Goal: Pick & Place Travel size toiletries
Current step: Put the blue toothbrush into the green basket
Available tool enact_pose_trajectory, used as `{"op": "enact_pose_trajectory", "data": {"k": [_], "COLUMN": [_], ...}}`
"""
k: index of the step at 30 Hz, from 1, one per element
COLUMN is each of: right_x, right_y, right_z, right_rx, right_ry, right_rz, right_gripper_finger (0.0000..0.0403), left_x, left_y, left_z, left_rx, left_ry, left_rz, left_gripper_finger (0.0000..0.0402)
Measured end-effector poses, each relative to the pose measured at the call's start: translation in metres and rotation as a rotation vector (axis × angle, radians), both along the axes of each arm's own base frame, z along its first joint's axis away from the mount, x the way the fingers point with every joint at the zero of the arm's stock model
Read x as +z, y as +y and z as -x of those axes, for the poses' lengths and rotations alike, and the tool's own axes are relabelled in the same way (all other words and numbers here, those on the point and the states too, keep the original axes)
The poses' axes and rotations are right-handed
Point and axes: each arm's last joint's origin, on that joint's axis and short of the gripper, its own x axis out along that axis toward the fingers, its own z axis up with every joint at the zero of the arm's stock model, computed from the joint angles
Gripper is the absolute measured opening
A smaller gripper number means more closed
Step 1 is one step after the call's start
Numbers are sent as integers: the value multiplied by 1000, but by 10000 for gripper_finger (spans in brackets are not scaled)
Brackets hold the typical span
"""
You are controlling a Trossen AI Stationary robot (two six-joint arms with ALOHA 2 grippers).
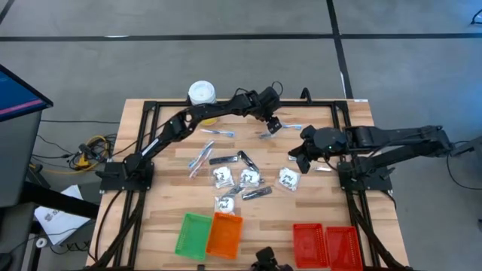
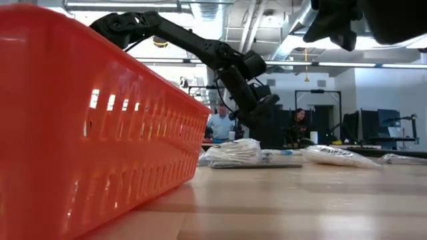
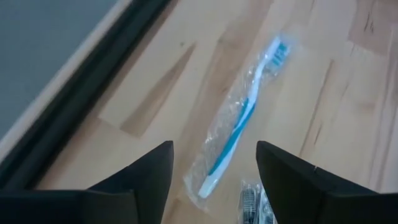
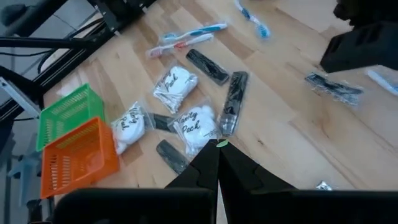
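The travel size toiletries (image 1: 241, 177) lie loose on the middle of the wooden table: white packets (image 4: 175, 84), dark pieces (image 4: 233, 99) and clear-wrapped toothbrushes (image 4: 186, 36). My left gripper (image 3: 214, 149) hangs open near the far edge, a little above a clear-wrapped blue toothbrush (image 3: 245, 118). Its fingers stand on either side of the handle end without touching it. In the high view that gripper (image 1: 273, 126) is at the far centre. My right gripper (image 4: 217, 152) is shut on nothing, raised above the table right of the pile (image 1: 299, 158).
A green tray (image 1: 193, 235) and an orange tray (image 1: 224, 235) stand at the near edge, with red trays (image 1: 325, 245) to their right. A white-lidded tub (image 1: 202, 92) stands at the far edge. A black frame (image 1: 226, 103) borders the table. A wrapped dark piece (image 3: 252, 202) lies beside the toothbrush.
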Motion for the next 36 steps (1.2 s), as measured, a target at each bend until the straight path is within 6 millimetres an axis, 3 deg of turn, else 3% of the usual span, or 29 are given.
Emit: {"op": "enact_pose_trajectory", "data": {"k": [5, 8, 12, 15, 28, 36], "right_x": [0, 1, 2, 3, 3, 7], "right_y": [-6, -10, -12, -12, -19, -27], "right_z": [0, 1, 2, 2, 2, 0], "right_rx": [-5, -17, -22, -15, -38, -51], "right_ry": [3, 0, -10, -18, -22, -66], "right_rz": [2, 6, 9, 4, 6, 19], "right_gripper_finger": [0, 0, 0, 0, 0, 0], "left_x": [-1, -14, -39, -43, -37, -39], "left_y": [-5, -14, -33, -43, -21, -28], "left_z": [-3, -8, -17, -22, -19, -19], "left_rx": [-42, -70, -146, -176, -98, -171], "left_ry": [-1, 27, 158, 217, 105, 143], "left_rz": [-20, -21, -179, -282, -147, -153], "left_gripper_finger": [228, 228, 228, 228, 226, 190]}}
